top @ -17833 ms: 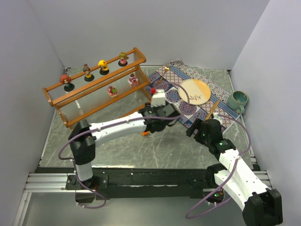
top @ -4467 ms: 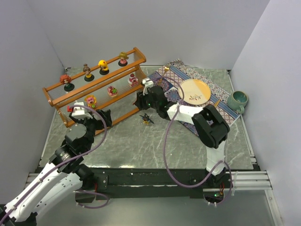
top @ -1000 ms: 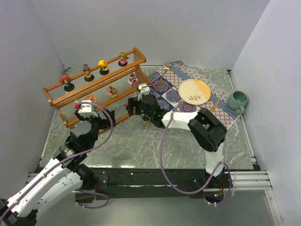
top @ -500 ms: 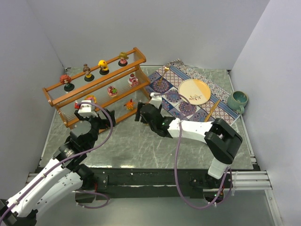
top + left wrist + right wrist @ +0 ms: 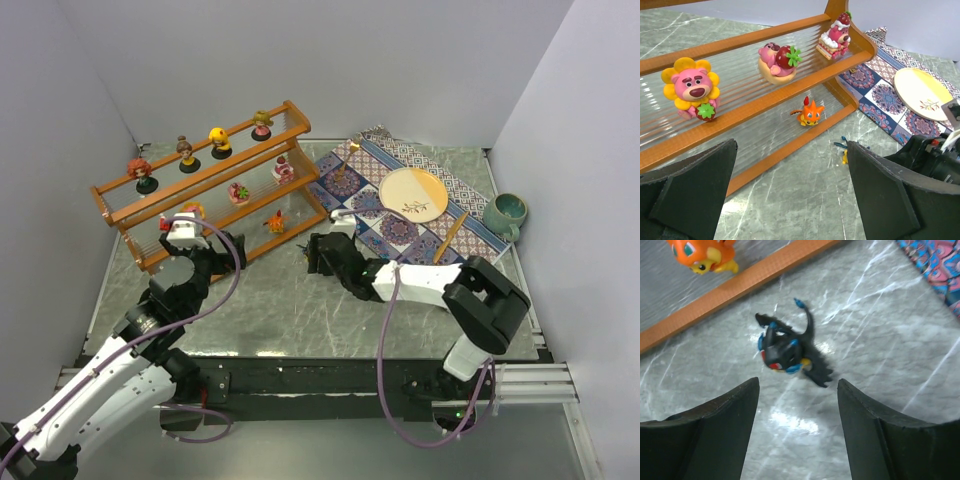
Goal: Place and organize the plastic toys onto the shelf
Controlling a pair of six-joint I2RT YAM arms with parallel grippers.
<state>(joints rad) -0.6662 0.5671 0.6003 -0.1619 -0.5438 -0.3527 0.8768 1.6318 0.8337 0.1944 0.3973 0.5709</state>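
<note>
The shelf (image 5: 200, 185) stands tilted at the back left. Its top tier holds several dolls (image 5: 220, 143) and its middle tier three pink toys (image 5: 238, 192). An orange toy (image 5: 274, 222) stands on the bottom tier. The black spiky toy (image 5: 787, 352) lies on the table in front of the shelf rail (image 5: 740, 282). My right gripper (image 5: 797, 385) is open just short of it, nothing between its fingers. My left gripper (image 5: 791, 145) is wide open and empty, facing the shelf (image 5: 765, 95) from the near left. The left wrist view shows the orange toy (image 5: 810, 112) and a sliver of the black toy (image 5: 844, 150).
A patterned mat (image 5: 385, 160) lies at the back right with a round plate (image 5: 413, 194) and a wooden stick (image 5: 450, 235) on it. A teal mug (image 5: 505, 212) stands by the right wall. Walls close in on the left, back and right.
My right gripper has drawn back from the shelf, leaving the orange toy on the bottom tier, and now sits low over the black toy. The left arm has moved to the near left.
</note>
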